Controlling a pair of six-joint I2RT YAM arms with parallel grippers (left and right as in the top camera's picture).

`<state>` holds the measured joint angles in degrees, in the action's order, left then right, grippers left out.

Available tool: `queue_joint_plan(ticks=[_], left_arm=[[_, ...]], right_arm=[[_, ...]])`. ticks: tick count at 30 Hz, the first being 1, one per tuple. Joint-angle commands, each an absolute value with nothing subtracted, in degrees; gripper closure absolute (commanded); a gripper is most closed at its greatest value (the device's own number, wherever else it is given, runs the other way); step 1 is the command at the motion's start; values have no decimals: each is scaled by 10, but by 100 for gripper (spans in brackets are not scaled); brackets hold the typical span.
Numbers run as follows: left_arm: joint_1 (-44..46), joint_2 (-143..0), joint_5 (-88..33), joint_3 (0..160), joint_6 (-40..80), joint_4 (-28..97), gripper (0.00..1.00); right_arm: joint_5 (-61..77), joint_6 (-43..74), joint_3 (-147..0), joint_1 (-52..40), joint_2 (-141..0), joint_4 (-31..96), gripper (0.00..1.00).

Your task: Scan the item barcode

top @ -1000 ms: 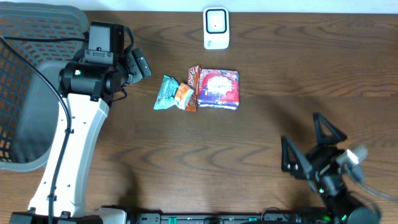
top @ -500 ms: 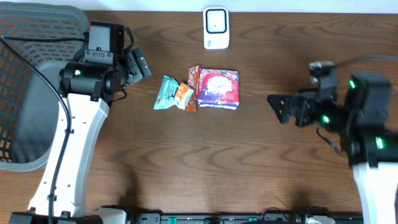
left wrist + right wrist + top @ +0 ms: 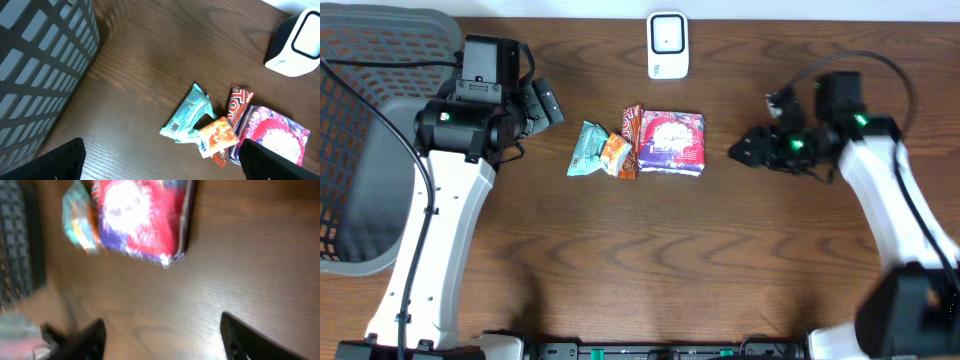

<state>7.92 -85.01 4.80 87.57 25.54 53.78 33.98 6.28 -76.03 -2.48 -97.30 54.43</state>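
The right gripper point(image 3: 740, 152) has swung in beside the pack point(image 3: 671, 141), jaws apart, empty. Pickup looks next; the left gripper point(image 3: 548, 103) idles open.

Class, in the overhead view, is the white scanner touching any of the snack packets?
No, the white scanner stands apart, with a strip of table showing between it and the snack packets.

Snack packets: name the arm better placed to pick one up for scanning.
Right, probably. The right claw, open, faces the free edge of the red-and-purple packet head-on; the left claw, also open, stands diagonally off the teal packet.
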Motion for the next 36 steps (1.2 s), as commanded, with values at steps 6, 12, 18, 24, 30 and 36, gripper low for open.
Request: queue_joint_plan(ticks=[6, 12, 18, 24, 30, 36], left_arm=[[77, -853, 51, 880, 260, 540, 2], [77, -853, 51, 880, 260, 540, 2], [77, -853, 51, 880, 260, 540, 2], [77, -853, 51, 880, 260, 540, 2], [77, -853, 51, 880, 260, 540, 2], [77, -853, 51, 880, 260, 540, 2]], right_arm=[[288, 44, -980, -84, -1147, 581, 1], [277, 128, -977, -95, -1200, 486, 1], [362, 135, -977, -95, -1273, 477, 7], [407, 122, -977, -98, -1320, 505, 67], [390, 122, -986, -98, -1300, 521, 99], [103, 124, -1047, -114, -1223, 623, 99]])
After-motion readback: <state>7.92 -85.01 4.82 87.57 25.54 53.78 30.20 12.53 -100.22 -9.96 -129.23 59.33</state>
